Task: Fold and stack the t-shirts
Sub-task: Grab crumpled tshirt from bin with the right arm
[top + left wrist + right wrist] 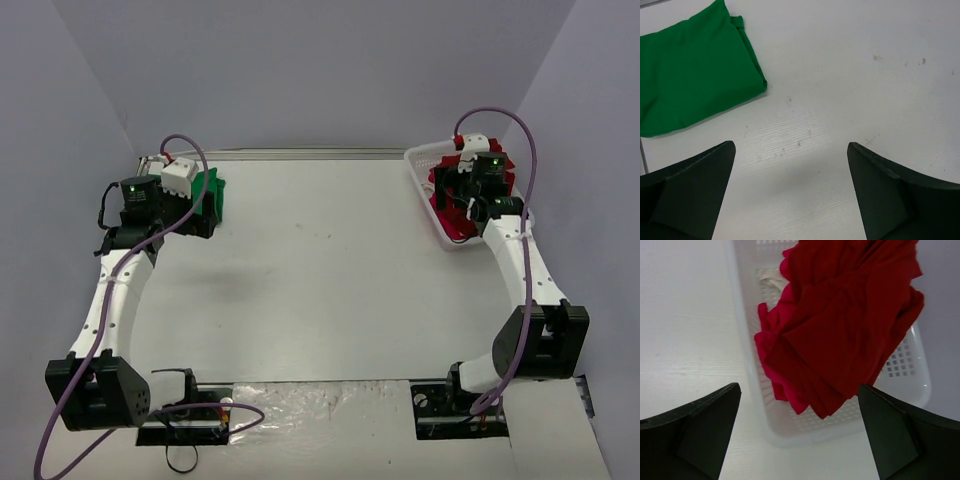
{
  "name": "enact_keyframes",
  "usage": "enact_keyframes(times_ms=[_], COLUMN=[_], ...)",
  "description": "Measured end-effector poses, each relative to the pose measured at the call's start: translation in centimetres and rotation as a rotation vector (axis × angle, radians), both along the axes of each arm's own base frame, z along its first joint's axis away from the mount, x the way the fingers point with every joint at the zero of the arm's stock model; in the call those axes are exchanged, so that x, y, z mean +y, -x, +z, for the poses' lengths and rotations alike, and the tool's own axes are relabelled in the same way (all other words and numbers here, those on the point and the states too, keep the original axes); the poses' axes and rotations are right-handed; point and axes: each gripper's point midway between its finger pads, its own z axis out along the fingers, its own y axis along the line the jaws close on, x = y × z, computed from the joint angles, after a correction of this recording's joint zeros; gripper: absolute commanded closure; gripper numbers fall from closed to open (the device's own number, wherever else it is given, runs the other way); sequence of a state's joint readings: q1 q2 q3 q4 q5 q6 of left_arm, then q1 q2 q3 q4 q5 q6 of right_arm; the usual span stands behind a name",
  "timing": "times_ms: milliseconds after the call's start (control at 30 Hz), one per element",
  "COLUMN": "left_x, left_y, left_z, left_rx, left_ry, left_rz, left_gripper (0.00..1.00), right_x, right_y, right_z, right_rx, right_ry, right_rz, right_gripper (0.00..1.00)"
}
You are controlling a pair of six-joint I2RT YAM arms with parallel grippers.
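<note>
Green t-shirt (695,75): bright green, folded into flat compact rectangle, lying on bench (850,75) at far left. Dark red t-shirt (845,325): unfolded, crumpled in loose heap inside white perforated basket (805,432) at far right, with brighter red cloth showing beneath.

A white plastic basket (746,345) with perforated floor and walls fills the upper middle and right of the frame, standing on a white table (685,325) that takes up the left side. A crumpled dark red t-shirt (850,325) is heaped in the basket, its folds spilling toward the near wall. A brighter red cloth (769,337) shows under its left edge, and a scrap of pale cloth (771,276) lies at the upper left inside the basket. The right gripper (799,390) hangs above with its two dark fingers (705,435) at the lower corners, spread wide and holding nothing
</note>
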State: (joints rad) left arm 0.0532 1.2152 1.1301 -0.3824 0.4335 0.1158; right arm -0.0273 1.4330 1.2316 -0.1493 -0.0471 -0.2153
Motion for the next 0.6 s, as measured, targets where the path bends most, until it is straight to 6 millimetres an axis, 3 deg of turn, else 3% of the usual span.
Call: enact_keyframes(times_ms=[167,367,500,567,600], left_x=[-0.2,-0.6,-0.7,-0.7,-0.7], left_y=[0.2,1.4,1.5,1.4,1.3], left_z=[-0.3,-2.6,-3.0,-3.0,-3.0], left_rx=[0.002,0.036,0.042,0.037,0.036], left_ry=[0.006,0.013,0.009,0.001,-0.002], left_rz=[-0.013,-0.035,-0.046,-0.053,-0.055], left_gripper=[0.06,0.06,0.06,0.06,0.06], right_x=[-2.4,-3.5,-3.8,-4.1,-4.2], right_y=[-3.1,-6.8,-8.7,-9.7,-10.3], right_z=[-0.8,-5.5,-7.5,-7.9,-8.2], right_rx=[-0.006,0.086,0.12,0.123,0.126], right_ry=[0.093,0.13,0.143,0.148,0.152], right_rz=[-0.082,-0.11,-0.113,-0.118,-0.121], right_gripper=[0.0,0.0,0.01,0.17,0.38])
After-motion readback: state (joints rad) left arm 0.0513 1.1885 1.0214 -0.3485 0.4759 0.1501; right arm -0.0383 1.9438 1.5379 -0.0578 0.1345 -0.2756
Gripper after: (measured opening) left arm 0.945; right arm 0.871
